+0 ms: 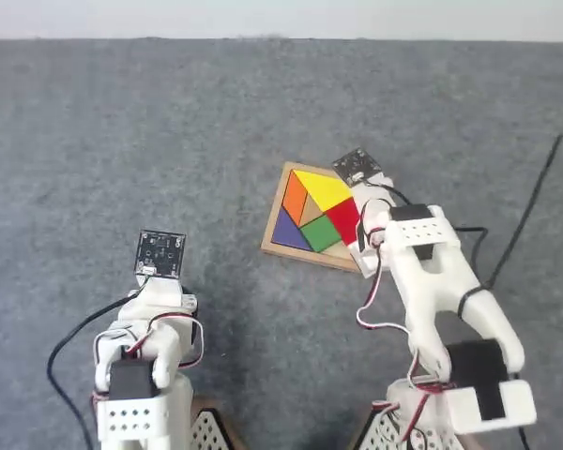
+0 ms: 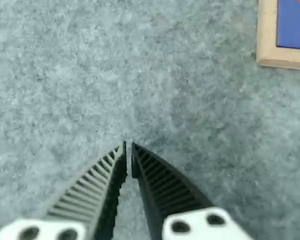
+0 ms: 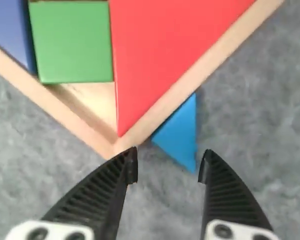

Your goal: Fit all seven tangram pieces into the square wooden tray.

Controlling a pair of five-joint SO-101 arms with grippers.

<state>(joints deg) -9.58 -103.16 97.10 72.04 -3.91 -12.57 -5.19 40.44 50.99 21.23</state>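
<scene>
The square wooden tray [image 1: 300, 254] lies at mid-table and holds orange [image 1: 294, 199], yellow [image 1: 321, 187], red [image 1: 343, 221], green [image 1: 319, 233] and dark blue [image 1: 285, 231] pieces. My right arm [image 1: 422, 258] hangs over the tray's near right corner. In the right wrist view my right gripper [image 3: 168, 167] is open just off that corner of the tray [image 3: 55, 107]. A light blue triangle [image 3: 180, 137] lies on the carpet against the rim, between the fingertips. Bare tray floor [image 3: 90, 100] shows beside the green square [image 3: 72, 42] and red triangle [image 3: 165, 45]. My left gripper [image 2: 128, 146] is shut and holds nothing, low over the carpet.
Grey carpet covers the table. A black cable [image 1: 525, 220] runs at the right. The left arm [image 1: 155, 309] stands at the near left, apart from the tray, whose corner [image 2: 275, 55] shows in the left wrist view.
</scene>
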